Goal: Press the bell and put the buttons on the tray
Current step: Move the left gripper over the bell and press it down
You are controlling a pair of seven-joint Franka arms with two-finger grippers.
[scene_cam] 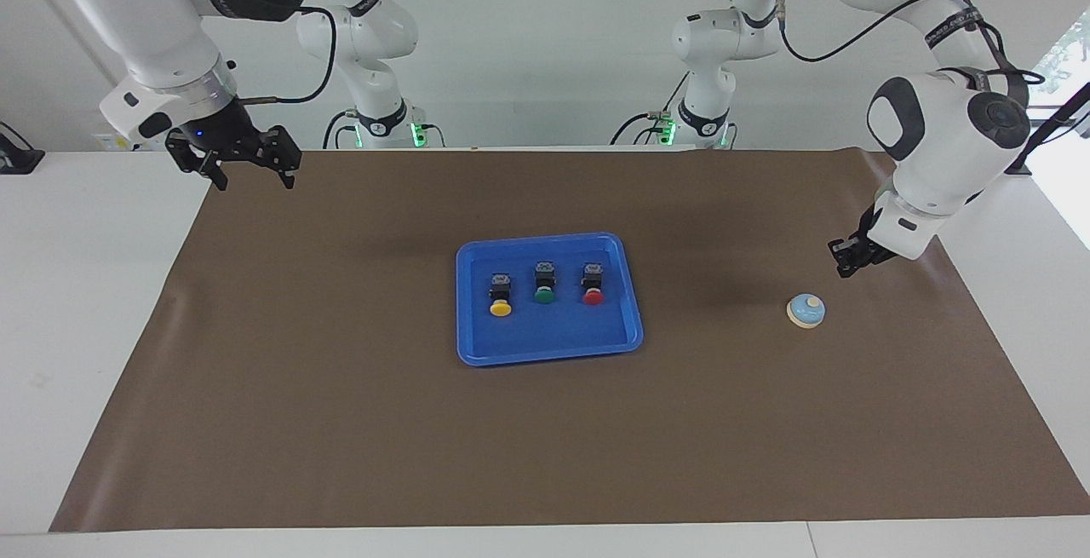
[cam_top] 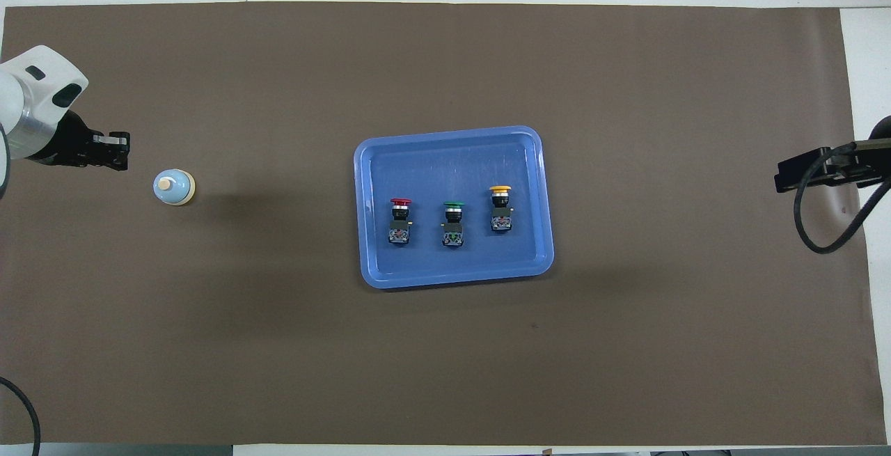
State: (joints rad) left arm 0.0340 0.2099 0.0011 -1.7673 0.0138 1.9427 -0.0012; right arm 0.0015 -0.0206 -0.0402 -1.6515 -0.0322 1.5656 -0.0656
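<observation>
Light-blue bell upright on mat, toward left arm's end. Yellow, green, red buttons apparently lying flat in blue tray, mid-table.

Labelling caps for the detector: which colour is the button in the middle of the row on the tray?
Green: the middle button on the tray, clearest in the overhead view.
</observation>
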